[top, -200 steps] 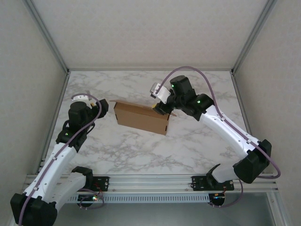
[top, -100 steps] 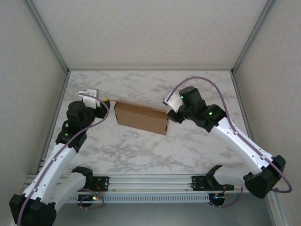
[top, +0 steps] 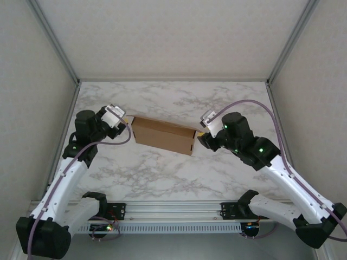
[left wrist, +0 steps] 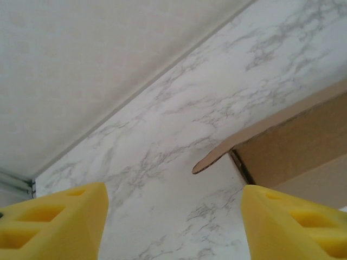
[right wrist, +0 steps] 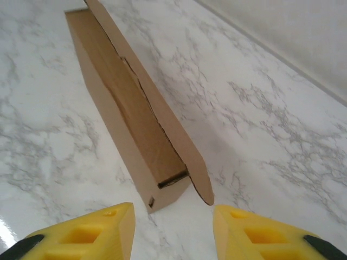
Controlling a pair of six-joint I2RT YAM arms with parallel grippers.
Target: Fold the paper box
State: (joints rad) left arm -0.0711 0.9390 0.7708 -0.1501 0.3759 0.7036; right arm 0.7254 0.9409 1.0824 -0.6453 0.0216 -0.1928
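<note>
The left gripper (left wrist: 173, 190) is wide open, its yellow fingers (left wrist: 54, 222) spread with nothing but marble between them. It sits high, just off the left end of the paper box (top: 162, 135). On its wrist cam the box corner pokes in from the right, with a little rounded tab (left wrist: 214, 156) sticking out past the end over the tabletop. As far as I can tell it's not touching the cardboard.

The right gripper (right wrist: 172, 208) is open too and holding nothing, pointed pretty much straight down the length of the box from the other end. The near end of the box sits just ahead of the fingertips, roughly lined up with the gap but clear of both. From this side the box doesn't look fully shut. A long panel (right wrist: 162, 116) along one edge stands a bit proud, its rounded corner overhangs the near end, and there's a dark gap under it.

From overhead the box lies on the marble table (top: 162, 176), around the middle and a bit toward the back. It runs left to right at a slight slant, with the right end closer to the arm bases. There's one arm at each end, purple cables (top: 255, 103) looping off both. Pale walls (top: 173, 38) close in the table on three sides, and a metal rail (top: 173, 208) runs along the near edge.
</note>
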